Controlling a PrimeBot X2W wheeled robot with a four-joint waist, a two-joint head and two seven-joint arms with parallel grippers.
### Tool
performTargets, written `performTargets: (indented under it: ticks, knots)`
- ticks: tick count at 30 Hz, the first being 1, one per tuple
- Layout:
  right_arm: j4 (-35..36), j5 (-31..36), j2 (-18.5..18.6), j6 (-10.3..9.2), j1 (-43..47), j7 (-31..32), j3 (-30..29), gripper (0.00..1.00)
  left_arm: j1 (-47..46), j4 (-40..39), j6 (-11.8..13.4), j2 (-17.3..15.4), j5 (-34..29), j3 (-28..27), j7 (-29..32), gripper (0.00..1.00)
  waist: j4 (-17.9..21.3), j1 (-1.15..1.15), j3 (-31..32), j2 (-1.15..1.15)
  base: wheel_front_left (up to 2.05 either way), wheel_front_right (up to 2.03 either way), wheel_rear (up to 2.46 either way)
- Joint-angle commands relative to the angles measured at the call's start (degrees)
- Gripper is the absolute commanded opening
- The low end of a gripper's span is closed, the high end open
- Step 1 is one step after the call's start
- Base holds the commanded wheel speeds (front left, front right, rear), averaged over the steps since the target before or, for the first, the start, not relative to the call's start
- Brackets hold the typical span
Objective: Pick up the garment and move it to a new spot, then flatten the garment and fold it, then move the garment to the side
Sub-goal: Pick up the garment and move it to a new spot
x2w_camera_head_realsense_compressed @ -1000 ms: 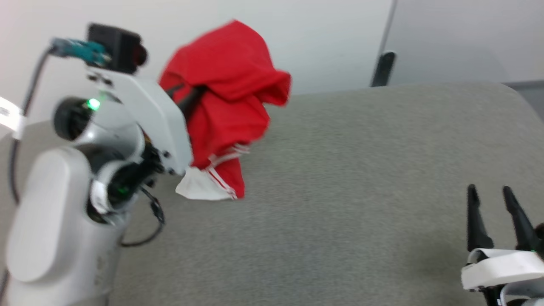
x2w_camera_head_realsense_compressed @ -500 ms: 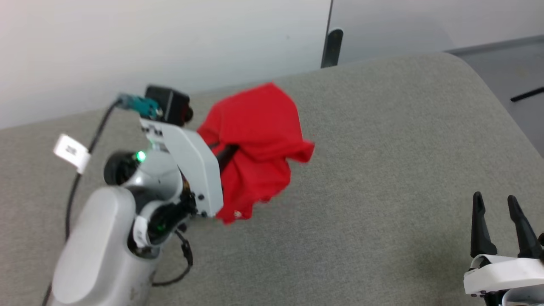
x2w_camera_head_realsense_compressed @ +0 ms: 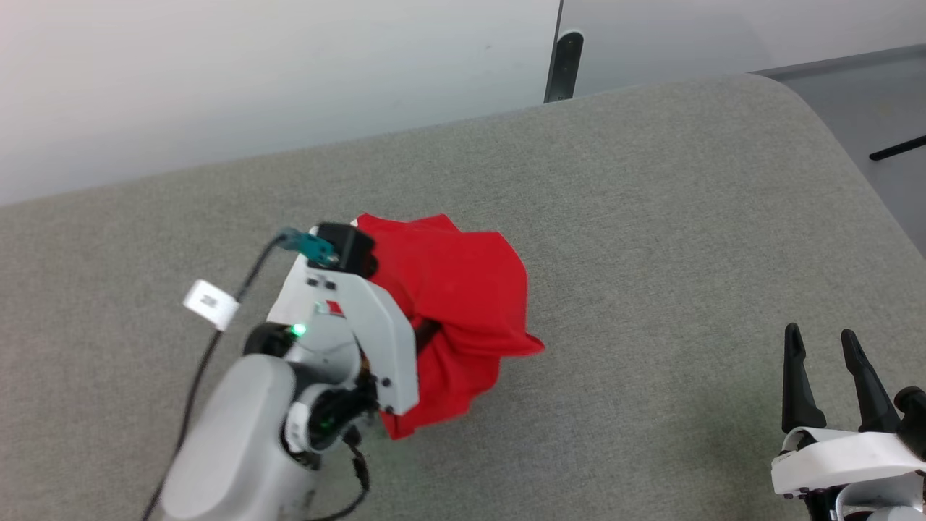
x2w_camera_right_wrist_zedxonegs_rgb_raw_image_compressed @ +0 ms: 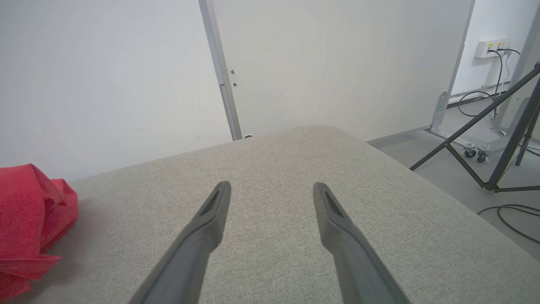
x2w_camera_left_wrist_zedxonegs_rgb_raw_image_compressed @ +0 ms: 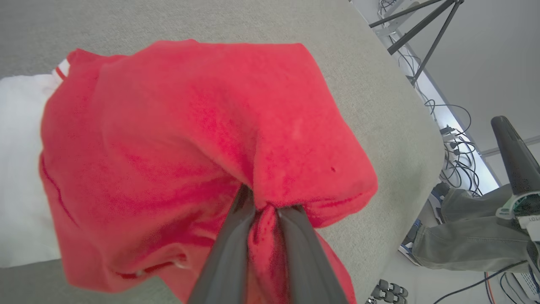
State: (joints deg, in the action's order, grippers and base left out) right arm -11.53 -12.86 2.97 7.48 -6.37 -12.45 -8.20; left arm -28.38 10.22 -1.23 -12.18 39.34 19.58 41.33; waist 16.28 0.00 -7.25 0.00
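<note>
Jaws of the left gripper [x2w_camera_left_wrist_zedxonegs_rgb_raw_image_compressed: 266, 204] are nearly closed, pinching a twist of red fabric between the two dark fingers. The garment [x2w_camera_left_wrist_zedxonegs_rgb_raw_image_compressed: 190, 126], a red shirt, balloons up and over the fingers in a bunched mound. Its white sleeve [x2w_camera_left_wrist_zedxonegs_rgb_raw_image_compressed: 21, 169], edged with red-and-white striped trim, spills out at the left of the left wrist view. In the head view the mound sits left of centre on the grey fabric-covered desk [x2w_camera_head_realsense_compressed: 651, 217], pressed against the left arm's white wrist housing [x2w_camera_head_realsense_compressed: 362, 325]. The lower folds appear to rest on the surface.

Jaws of the right gripper [x2w_camera_right_wrist_zedxonegs_rgb_raw_image_compressed: 272, 188] are spread wide with nothing between them. They stand over bare desk toward its right side, well apart from the garment.

Past the desk's edge:
- pale wall panels [x2w_camera_right_wrist_zedxonegs_rgb_raw_image_compressed: 316, 63]
- dark tripod legs [x2w_camera_right_wrist_zedxonegs_rgb_raw_image_compressed: 485, 143]
- floor cables [x2w_camera_right_wrist_zedxonegs_rgb_raw_image_compressed: 510, 215]
- a person's trousered leg [x2w_camera_left_wrist_zedxonegs_rgb_raw_image_compressed: 460, 245]
</note>
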Motion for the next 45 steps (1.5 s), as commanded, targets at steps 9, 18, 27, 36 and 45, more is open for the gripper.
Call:
performTargets:
  ticks: [9,18,27,36,45]
  knots:
    - [-1.45,0.23,-0.13,0.02,-0.82,-0.37,0.17,1.0,-0.62,6.17,-1.9,3.07,-0.81,4.0,-0.68,0.78,-0.71,0.0,1.07,0.0,0.0,0.0,0.0]
    - [-1.32,1.57,-0.12,0.02,0.18,0.77,0.59,1.0,-2.61,7.52,-3.78,2.5,-0.32,6.71,2.32,1.0,-3.02,0.0,4.56,0.0,0.0,0.0,0.0]
    - [0.82,3.49,-0.12,0.02,1.67,1.68,0.37,1.0,-2.36,2.57,-3.55,-0.18,0.06,4.1,-0.36,1.0,-7.53,0.0,7.96,0.0,0.0,0.0,0.0]
    - [2.64,3.35,0.41,0.02,3.55,2.18,1.62,1.0,3.92,-3.46,-4.88,-4.45,-1.47,0.29,-12.87,1.0,-11.92,0.0,9.93,0.0,0.0,0.0,0.0]
    - [4.21,3.83,0.82,0.02,5.12,2.81,2.13,1.0,11.46,-5.96,-4.69,-7.95,-4.91,-3.92,-28.24,1.0,-16.06,0.0,10.43,0.0,0.0,0.0,0.0]
